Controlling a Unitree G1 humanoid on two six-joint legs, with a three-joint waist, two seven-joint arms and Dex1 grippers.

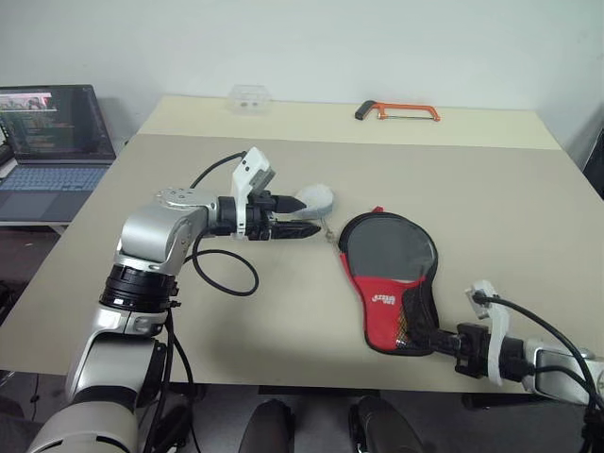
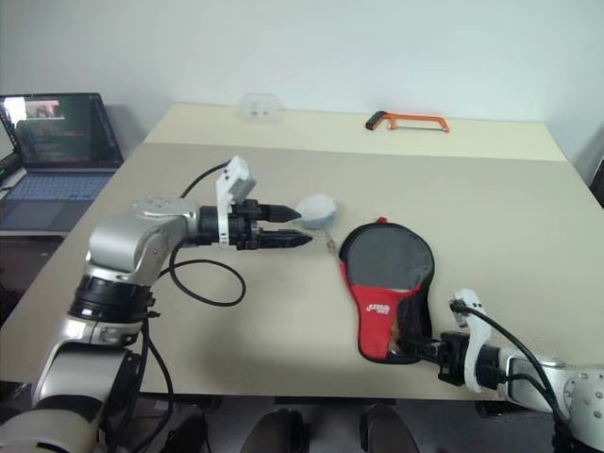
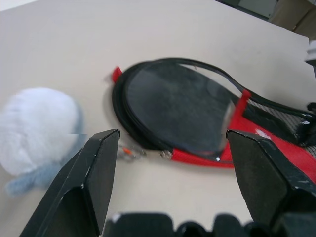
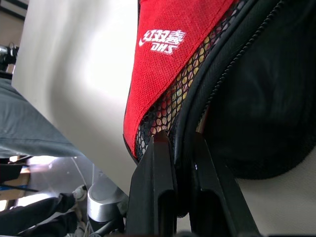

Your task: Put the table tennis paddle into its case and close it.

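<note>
Left wrist view shows the table tennis paddle [image 3: 177, 111] already inside the case [image 1: 382, 307] on the worktop [image 1: 491, 189], its flap unzipped. Right end effector [image 4: 177, 148] pinches the case's narrow end; left end effector [image 1: 307, 229] hovers spread. Zipping remains.

The case [image 1: 392, 283] hides the paddle's handle, and its narrow end is covered by the right claw [image 4: 178, 143].
</note>
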